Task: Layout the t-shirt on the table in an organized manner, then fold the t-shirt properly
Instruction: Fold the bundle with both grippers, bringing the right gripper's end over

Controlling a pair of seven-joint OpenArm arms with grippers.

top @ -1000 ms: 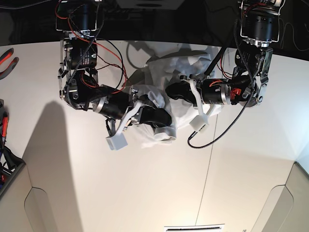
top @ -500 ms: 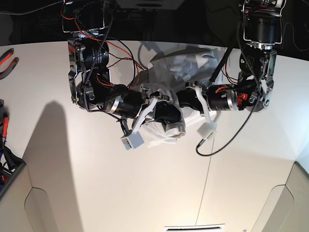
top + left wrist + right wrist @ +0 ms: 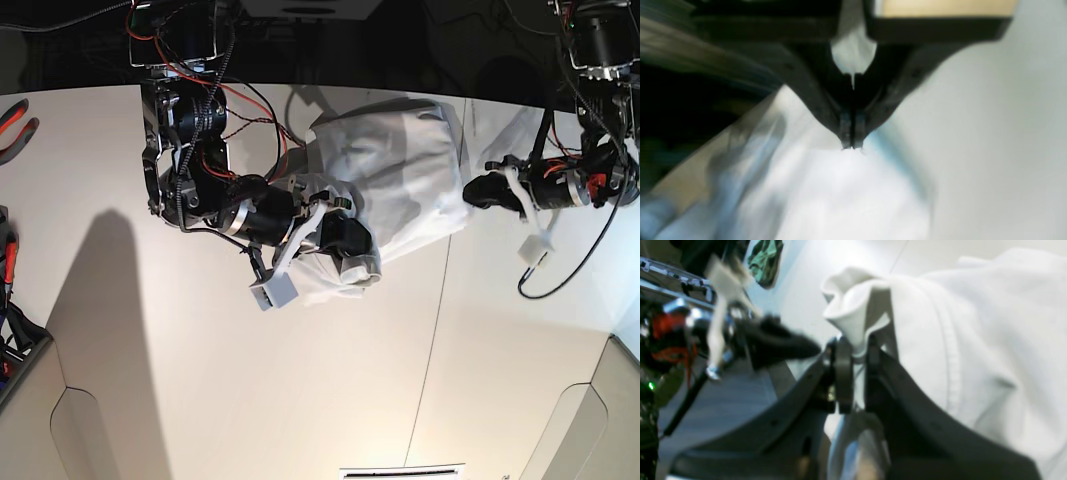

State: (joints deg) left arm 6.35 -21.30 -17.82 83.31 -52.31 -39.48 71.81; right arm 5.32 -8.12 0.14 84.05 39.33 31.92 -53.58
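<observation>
Holding t-shirt (image 3: 395, 170) with right gripper only

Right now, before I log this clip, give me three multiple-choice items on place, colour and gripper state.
1. Where does the plain white cotton t-shirt lie? A) far edge of the off-white table B) near edge C) off it
2. What colour are the tool handles at the table's edge? A) blue B) red C) yellow
3. What is the right gripper doing? A) open, empty B) pinching shirt cloth C) holding a tool

Answers: 1 A, base view shows it bunched near the far edge. 2 B, clearly red. 3 B, wrist view shows cloth between its jaws.
</observation>
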